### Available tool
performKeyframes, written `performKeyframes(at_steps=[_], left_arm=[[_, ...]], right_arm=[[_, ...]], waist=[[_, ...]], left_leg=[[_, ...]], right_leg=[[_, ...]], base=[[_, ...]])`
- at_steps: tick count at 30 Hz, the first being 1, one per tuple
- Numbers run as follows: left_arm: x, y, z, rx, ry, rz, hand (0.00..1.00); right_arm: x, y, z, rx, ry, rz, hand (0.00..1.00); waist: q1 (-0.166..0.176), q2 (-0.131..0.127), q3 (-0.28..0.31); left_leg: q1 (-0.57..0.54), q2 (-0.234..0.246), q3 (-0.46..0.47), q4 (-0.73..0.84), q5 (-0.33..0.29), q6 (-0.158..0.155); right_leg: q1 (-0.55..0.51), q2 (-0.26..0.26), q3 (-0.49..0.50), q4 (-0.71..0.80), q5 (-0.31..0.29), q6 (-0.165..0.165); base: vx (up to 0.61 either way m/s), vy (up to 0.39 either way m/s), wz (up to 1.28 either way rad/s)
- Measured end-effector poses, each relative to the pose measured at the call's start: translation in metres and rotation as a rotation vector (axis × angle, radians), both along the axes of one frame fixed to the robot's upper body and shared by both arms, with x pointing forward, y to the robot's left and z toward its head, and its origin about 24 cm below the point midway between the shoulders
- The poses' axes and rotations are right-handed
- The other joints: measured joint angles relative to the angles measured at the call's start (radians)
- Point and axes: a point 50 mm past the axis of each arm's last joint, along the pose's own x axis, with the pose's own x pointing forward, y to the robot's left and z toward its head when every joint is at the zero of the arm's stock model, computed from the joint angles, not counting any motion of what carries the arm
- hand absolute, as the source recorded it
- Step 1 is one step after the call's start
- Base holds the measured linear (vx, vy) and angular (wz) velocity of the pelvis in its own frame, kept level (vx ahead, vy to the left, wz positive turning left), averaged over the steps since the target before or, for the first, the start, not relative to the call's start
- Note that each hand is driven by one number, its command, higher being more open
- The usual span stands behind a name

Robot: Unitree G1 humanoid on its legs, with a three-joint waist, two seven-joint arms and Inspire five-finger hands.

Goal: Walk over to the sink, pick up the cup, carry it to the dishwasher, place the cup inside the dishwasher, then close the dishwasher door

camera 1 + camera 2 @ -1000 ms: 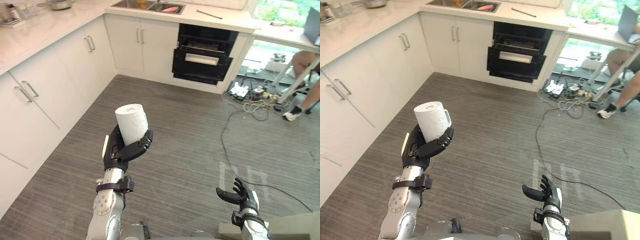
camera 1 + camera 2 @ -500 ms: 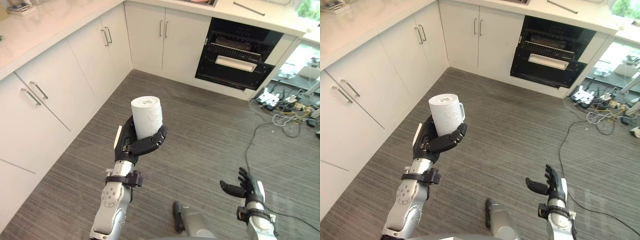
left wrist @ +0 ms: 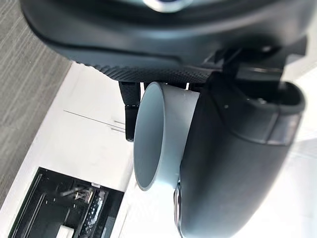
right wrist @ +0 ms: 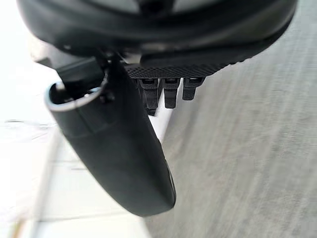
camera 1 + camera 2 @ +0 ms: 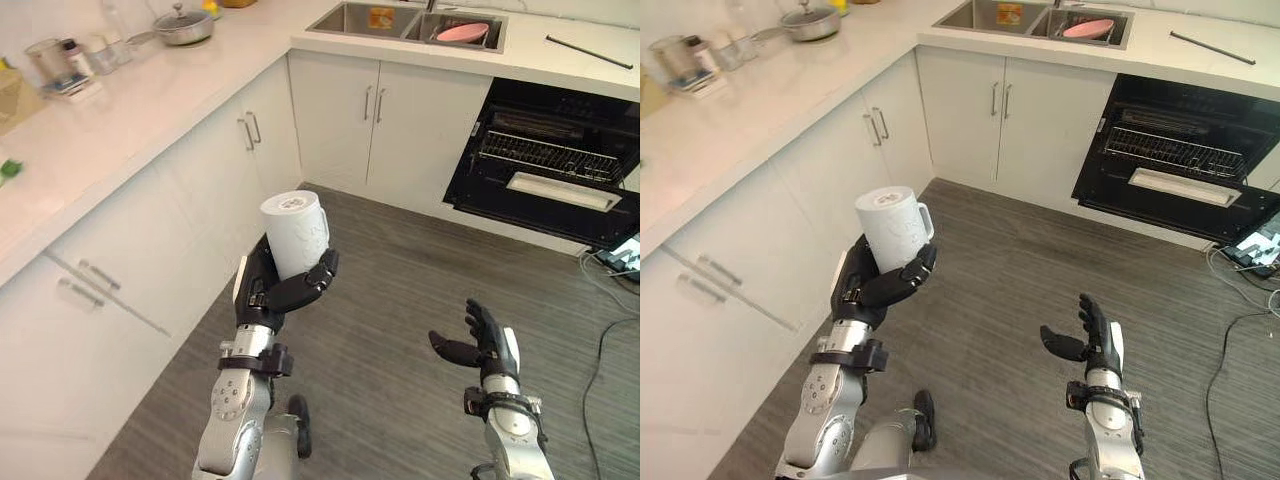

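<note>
A white cup (image 5: 296, 233) is held upside down in my left hand (image 5: 275, 292), whose fingers curl round its lower half; its handle (image 5: 925, 217) points right. In the left wrist view the cup (image 3: 161, 134) sits between thumb and fingers. I hold it above the grey floor in front of the corner cabinets. The dishwasher (image 5: 548, 160) is at the upper right under the counter, its dark door (image 5: 1185, 190) open, with a wire rack inside. The sink (image 5: 408, 22) lies in the counter above and to its left. My right hand (image 5: 482, 341) hovers low on the right, fingers spread, empty.
White cabinets (image 5: 180, 190) run along the left and back. A pink bowl (image 5: 463, 32) lies in the sink, a pan (image 5: 182, 24) and jars (image 5: 60, 62) on the left counter. A cable and power strip (image 5: 1260, 250) lie on the floor at the right edge.
The camera has swung up and left, bringing the sink and left counter into view and the dishwasher closer. The cup stays held in my left hand; the right hand has risen slightly.
</note>
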Motion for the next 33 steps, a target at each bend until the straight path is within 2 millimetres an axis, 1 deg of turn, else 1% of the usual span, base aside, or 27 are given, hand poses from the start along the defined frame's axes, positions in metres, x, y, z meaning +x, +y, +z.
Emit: performKeyframes(at_steps=[1, 2, 3, 4, 6, 7, 8, 10, 11, 12, 13, 14, 15, 16, 17, 19, 21, 24, 25, 26, 27, 28, 29, 30, 31, 32, 33], left_arm=[[0.000, 0.003, -0.001, 0.029, 0.005, -0.002, 0.30], [0.000, 0.005, -0.002, 0.046, 0.011, -0.005, 0.30], [0.000, 0.007, -0.004, 0.073, 0.028, -0.008, 0.30], [0.000, 0.007, -0.006, 0.077, 0.041, -0.005, 0.30], [0.000, 0.002, -0.004, 0.073, 0.030, -0.020, 0.30], [0.001, -0.001, -0.001, 0.070, 0.006, -0.037, 0.30], [0.002, -0.004, 0.001, 0.071, -0.006, -0.048, 0.30], [0.004, -0.005, 0.004, 0.089, -0.028, -0.070, 0.30], [0.004, -0.005, 0.004, 0.094, -0.029, -0.073, 0.30], [0.004, -0.004, 0.004, 0.093, -0.027, -0.070, 0.30], [0.004, -0.004, 0.000, 0.093, -0.011, -0.067, 0.30], [0.004, -0.004, -0.003, 0.093, 0.002, -0.065, 0.30], [0.004, -0.005, -0.008, 0.086, 0.029, -0.060, 0.30], [0.005, -0.006, -0.011, 0.075, 0.045, -0.050, 0.30], [0.004, -0.009, -0.014, 0.047, 0.066, -0.042, 0.30], [0.002, -0.010, -0.016, 0.030, 0.075, -0.035, 0.30], [-0.002, -0.011, -0.015, 0.019, 0.073, -0.033, 0.30], [-0.002, -0.012, -0.013, 0.010, 0.065, -0.032, 0.30], [-0.003, -0.011, -0.014, 0.010, 0.067, -0.029, 0.30], [-0.003, -0.010, -0.014, 0.009, 0.069, -0.025, 0.30], [-0.002, -0.008, -0.014, 0.009, 0.071, -0.014, 0.30], [-0.003, -0.006, -0.014, 0.002, 0.071, 0.001, 0.30], [-0.002, -0.005, -0.014, 0.000, 0.070, 0.008, 0.30], [-0.002, -0.003, -0.014, 0.001, 0.071, 0.018, 0.30], [-0.003, -0.001, -0.015, 0.011, 0.076, 0.018, 0.30], [-0.003, -0.001, -0.015, 0.019, 0.076, 0.014, 0.30], [-0.004, 0.000, -0.016, 0.035, 0.080, 0.006, 0.30]], right_arm=[[-0.002, 0.003, -0.004, 0.015, 0.016, -0.004, 0.90], [-0.002, 0.005, -0.006, 0.023, 0.020, -0.005, 0.90], [-0.001, 0.007, -0.007, 0.031, 0.023, -0.002, 0.90], [0.000, 0.009, -0.007, 0.035, 0.024, 0.004, 0.90], [0.001, 0.014, -0.007, 0.046, 0.017, 0.008, 0.90], [0.004, 0.016, -0.004, 0.050, -0.005, 0.011, 0.90], [0.005, 0.017, -0.002, 0.049, -0.017, 0.014, 0.90], [0.012, 0.018, 0.003, 0.044, -0.048, 0.026, 0.90], [0.013, 0.018, 0.004, 0.043, -0.053, 0.027, 0.90], [0.013, 0.017, 0.004, 0.039, -0.052, 0.024, 0.90], [0.010, 0.014, 0.004, 0.029, -0.042, 0.021, 0.90], [0.008, 0.012, 0.003, 0.023, -0.034, 0.019, 0.90], [0.008, 0.009, 0.004, 0.014, -0.026, 0.020, 0.90], [0.008, 0.010, 0.004, 0.015, -0.026, 0.020, 0.90], [0.003, 0.011, 0.010, 0.008, -0.045, 0.024, 0.90], [0.005, 0.014, 0.020, 0.002, -0.091, 0.032, 0.90], [0.015, 0.025, 0.046, -0.006, -0.232, 0.057, 0.90], [0.029, 0.030, 0.065, -0.013, -0.345, 0.076, 0.90], [0.032, 0.030, 0.067, -0.008, -0.356, 0.073, 0.90], [0.033, 0.030, 0.067, -0.008, -0.357, 0.072, 0.90], [0.033, 0.029, 0.067, -0.010, -0.358, 0.064, 0.90], [0.036, 0.028, 0.067, -0.014, -0.358, 0.058, 0.90], [0.036, 0.027, 0.067, -0.011, -0.358, 0.055, 0.90], [0.036, 0.026, 0.066, -0.006, -0.355, 0.050, 0.90], [0.035, 0.028, 0.066, 0.017, -0.360, 0.040, 0.90], [0.034, 0.028, 0.066, 0.024, -0.367, 0.034, 0.90], [0.032, 0.030, 0.067, 0.037, -0.375, 0.023, 0.90]], waist=[[-0.001, -0.026, -0.002], [-0.008, -0.035, -0.004], [-0.022, -0.041, -0.002], [-0.021, -0.040, 0.002], [-0.024, -0.036, 0.003], [-0.027, -0.035, 0.003], [-0.032, -0.034, 0.002], [-0.059, -0.032, 0.001], [-0.071, -0.032, 0.000], [-0.082, -0.035, -0.001], [-0.098, -0.034, -0.007], [-0.103, -0.026, -0.017], [-0.101, 0.002, -0.021], [-0.097, 0.014, -0.015], [-0.085, 0.039, -0.005], [-0.061, 0.051, -0.002], [-0.041, 0.043, -0.001], [-0.017, 0.038, 0.001], [-0.009, 0.030, 0.006], [-0.009, 0.022, 0.010], [-0.012, 0.016, 0.013], [-0.012, 0.026, 0.007], [-0.012, 0.033, 0.002], [-0.011, 0.041, -0.003], [-0.015, 0.030, -0.014], [-0.018, 0.020, -0.017], [-0.029, -0.016, -0.029]], left_leg=[[0.035, -0.021, 0.028, 0.007, -0.045, 0.016], [0.060, -0.033, 0.032, -0.003, -0.058, 0.023], [0.129, -0.053, 0.032, -0.046, -0.076, 0.032], [0.231, -0.062, 0.036, -0.127, -0.082, 0.028], [0.378, -0.055, 0.041, -0.243, -0.091, 0.018], [0.447, -0.048, 0.051, -0.295, -0.100, 0.009], [0.473, -0.045, 0.055, -0.313, -0.107, 0.001], [0.559, -0.043, 0.068, -0.386, -0.118, -0.020], [0.596, -0.043, 0.073, -0.416, -0.124, -0.032], [0.645, -0.049, 0.077, -0.446, -0.139, -0.055], [0.688, -0.053, 0.071, -0.452, -0.157, -0.082], [0.701, -0.050, 0.065, -0.444, -0.161, -0.089], [0.694, -0.013, 0.061, -0.355, -0.169, -0.102], [0.655, 0.024, 0.061, -0.199, -0.165, -0.109], [0.552, 0.117, 0.050, 0.160, -0.061, -0.162], [0.476, 0.185, 0.033, 0.401, -0.018, -0.182], [0.327, 0.250, 0.036, 0.606, -0.040, -0.162], [0.185, 0.246, 0.040, 0.490, -0.103, -0.107], [0.159, 0.215, 0.027, 0.342, -0.118, -0.095], [0.153, 0.188, 0.007, 0.248, -0.119, -0.099], [0.148, 0.128, -0.055, 0.043, -0.104, -0.118], [0.146, 0.080, -0.134, -0.160, -0.066, -0.144], [0.144, 0.072, -0.163, -0.240, -0.042, -0.154], [0.143, 0.070, -0.188, -0.284, 0.036, -0.162], [0.149, 0.043, -0.179, -0.247, 0.097, -0.149], [0.147, 0.025, -0.175, -0.221, 0.109, -0.132], [0.142, -0.008, -0.139, -0.171, 0.073, -0.095]], right_leg=[[-0.078, -0.027, 0.035, 0.189, 0.032, 0.082], [-0.116, -0.034, 0.049, 0.285, 0.057, 0.146], [-0.191, -0.029, 0.055, 0.460, 0.066, 0.187], [-0.261, -0.004, 0.043, 0.603, 0.044, 0.144], [-0.359, 0.050, -0.009, 0.685, 0.005, 0.069], [-0.447, 0.080, -0.049, 0.669, -0.019, 0.029], [-0.491, 0.092, -0.072, 0.635, -0.029, 0.015], [-0.599, 0.114, -0.160, 0.374, -0.012, -0.004], [-0.618, 0.122, -0.196, 0.216, 0.040, -0.023], [-0.630, 0.138, -0.231, 0.027, 0.139, -0.045], [-0.628, 0.145, -0.234, -0.005, 0.294, -0.094], [-0.623, 0.149, -0.230, 0.008, 0.349, -0.118], [-0.619, 0.166, -0.231, 0.060, 0.326, -0.116], [-0.586, 0.181, -0.229, 0.079, 0.298, -0.126], [-0.492, 0.228, -0.231, 0.069, 0.253, -0.153], [-0.401, 0.272, -0.208, 0.029, 0.231, -0.165], [-0.244, 0.304, -0.144, -0.082, 0.221, -0.178], [-0.139, 0.292, -0.051, -0.170, 0.219, -0.176], [-0.099, 0.274, -0.014, -0.194, 0.207, -0.169], [-0.082, 0.260, -0.002, -0.197, 0.196, -0.164], [-0.059, 0.230, 0.026, -0.198, 0.170, -0.152], [-0.051, 0.215, 0.060, -0.199, 0.145, -0.137], [-0.048, 0.213, 0.078, -0.198, 0.128, -0.123], [-0.045, 0.208, 0.111, -0.170, 0.076, -0.102], [-0.051, 0.183, 0.141, -0.112, 0.010, -0.089], [-0.052, 0.165, 0.148, -0.088, -0.014, -0.073], [-0.064, 0.127, 0.168, -0.027, -0.058, -0.048]], base=[[0.65, 0.317, -0.24], [0.62, 0.239, -0.21], [0.60, 0.169, -0.19], [0.57, 0.148, -0.22], [0.50, 0.102, -0.32], [0.46, 0.054, -0.29], [0.46, 0.023, -0.21], [0.54, 0.000, -0.08], [0.66, -0.028, -0.01], [0.74, -0.054, 0.10], [0.67, -0.065, 0.14], [0.70, -0.114, 0.05], [0.55, -0.118, -0.11], [0.81, -0.192, -0.25], [0.54, -0.125, -0.25], [0.58, -0.104, -0.54], [0.69, -0.059, -0.79], [0.51, 0.079, -0.80], [0.35, 0.148, -0.60], [0.43, 0.214, -0.61], [0.41, 0.253, -0.62], [0.40, 0.268, -0.69], [0.40, 0.308, -0.82], [0.55, 0.433, -0.78], [0.57, 0.446, -0.71], [0.51, 0.380, -0.57], [0.50, 0.312, -0.61]])
